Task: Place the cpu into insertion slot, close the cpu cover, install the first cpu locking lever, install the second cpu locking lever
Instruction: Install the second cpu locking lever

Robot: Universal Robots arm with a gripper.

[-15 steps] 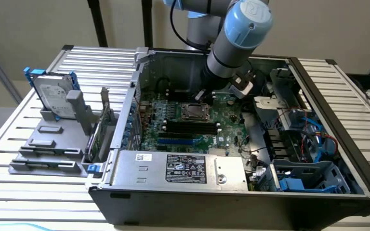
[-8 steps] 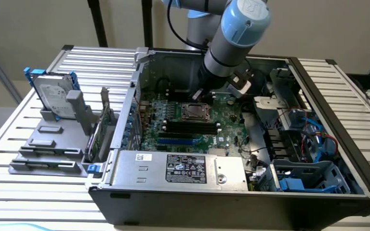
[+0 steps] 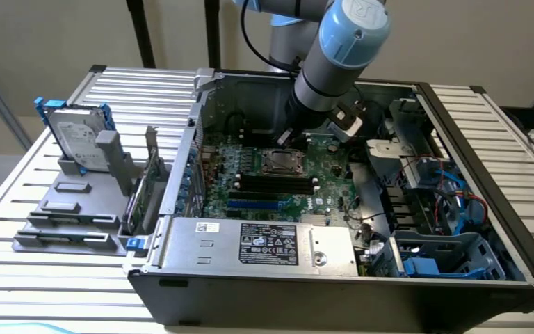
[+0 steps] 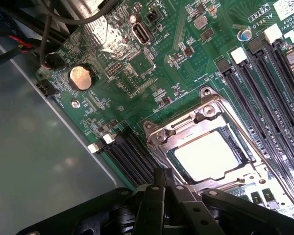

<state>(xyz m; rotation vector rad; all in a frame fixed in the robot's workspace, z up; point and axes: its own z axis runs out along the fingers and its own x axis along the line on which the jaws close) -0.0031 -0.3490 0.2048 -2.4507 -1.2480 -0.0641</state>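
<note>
On the exterior view's left, a grey rack (image 3: pixel 72 216) on the slatted desk (image 3: pixel 26 271) holds a hard drive (image 3: pixel 74 139) standing upright in its blue bracket. To the right lies the open computer case (image 3: pixel 341 292), with a silver power supply (image 3: pixel 258 245) along its near edge, the green circuit board (image 3: pixel 272 177) on its floor, and a blue drive cage (image 3: pixel 443 257) with cables at the exterior view's right.

In the middle of the board sits the insertion slot (image 4: pixel 208 147), and the cpu (image 4: pixel 206 155) lies flat in it, its pale metal face upward. The chip is square, so no long axis stands out; in the wrist view its edges run parallel to the long black memory slots (image 4: pixel 264 93). The cpu cover (image 4: pixel 186 128) lies down around it, framing the chip through its cut-out.

The end effector (image 4: pixel 161 188) hangs just beside the socket's edge, its dark fingers (image 4: pixel 154 205) pressed together with nothing between them
</note>
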